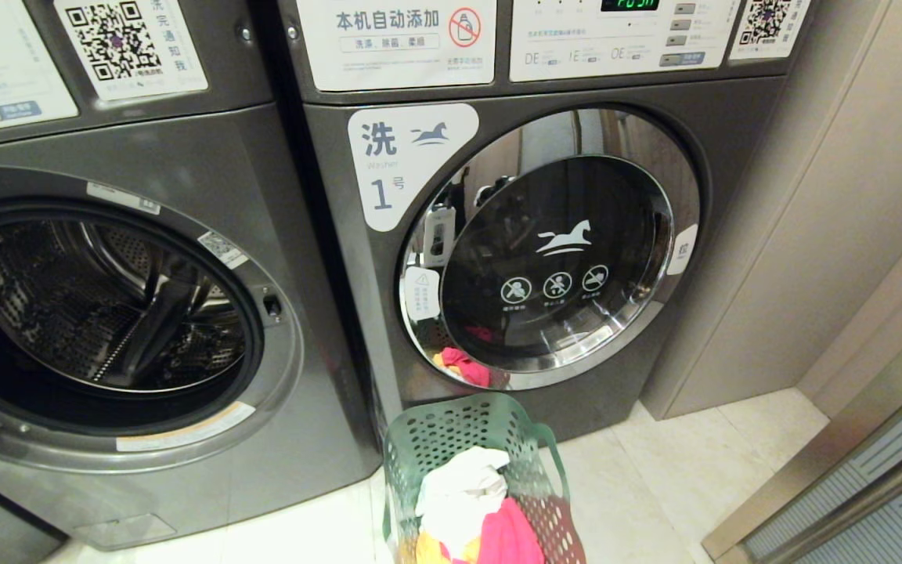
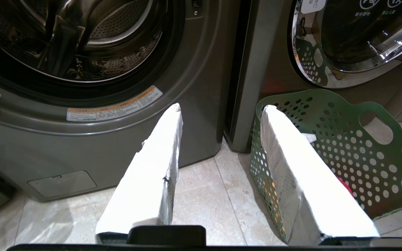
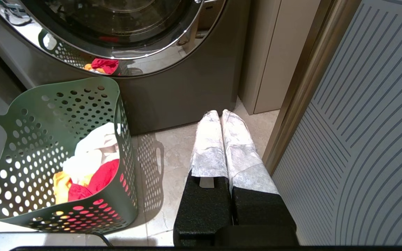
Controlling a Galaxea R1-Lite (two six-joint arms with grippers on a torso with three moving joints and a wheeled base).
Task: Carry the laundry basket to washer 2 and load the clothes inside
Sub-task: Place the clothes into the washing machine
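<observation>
Clothes [image 1: 473, 501] lie in the basket [image 1: 451, 439], right at the bottom of the head view. The basket stands on the floor [image 1: 654, 486], just in front of the washer marked 1 [image 1: 498, 235]. That washer's round door [image 1: 553, 251] is shut. The other washer [image 1: 106, 305], on the robot's left, has its door open and its drum looks bare inside. No number shows on it, so it is likely washer 2.

The left gripper [image 2: 220, 108] has its jaws spread apart and they hold nothing. In the left wrist view one finger stands in front of the basket's near wall, but whether it touches the wall cannot be told. The right gripper [image 3: 221, 113] has its jaws pressed together on nothing, and it hangs over the floor beside the basket.

So the job looks barely begun. The basket is near the washers but in front of the wrong one. It seems it must go a little to the left, and then the clothes must go into the open drum. None are in there yet.

Count: two washers, one basket, two grippers. Three pieces of clothes show: one white, one yellow, one pink-red. A red and yellow patch on the shut door's shiny rim is only their reflection.
</observation>
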